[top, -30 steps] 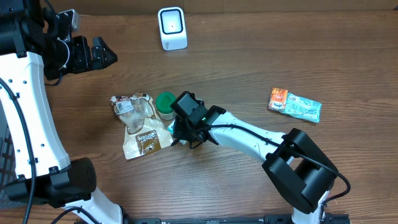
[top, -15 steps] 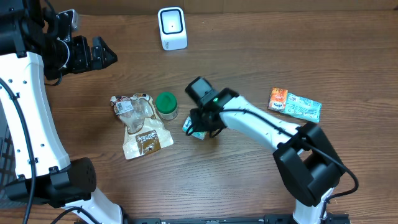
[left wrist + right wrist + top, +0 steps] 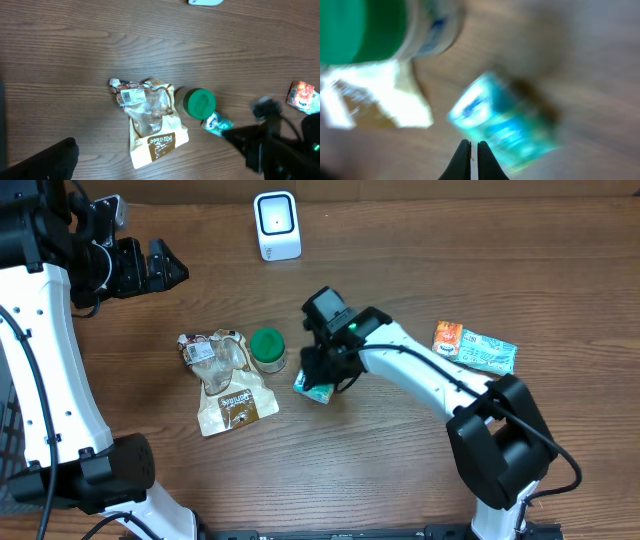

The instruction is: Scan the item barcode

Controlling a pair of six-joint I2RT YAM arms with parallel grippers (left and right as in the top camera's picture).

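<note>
The right wrist view is all blur: the teal packet (image 3: 505,125) shows no readable print, and the jar (image 3: 365,30) is cut by the top-left corner. Overhead, the right arm (image 3: 420,375) covers most of that packet. The left wrist view crops the scanner (image 3: 206,1) at the top, the orange packet (image 3: 301,95) at the right.

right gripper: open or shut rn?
Shut. The right gripper shows its fingers pressed together in its wrist view, nothing between them; the teal packet lies beyond the tips.

Ahead of the jaws of my right gripper (image 3: 473,145) I saw a teal-and-white packet (image 3: 505,125); farther left, a green jar lid (image 3: 360,30) and a brown-and-cream pouch (image 3: 235,402).
</note>
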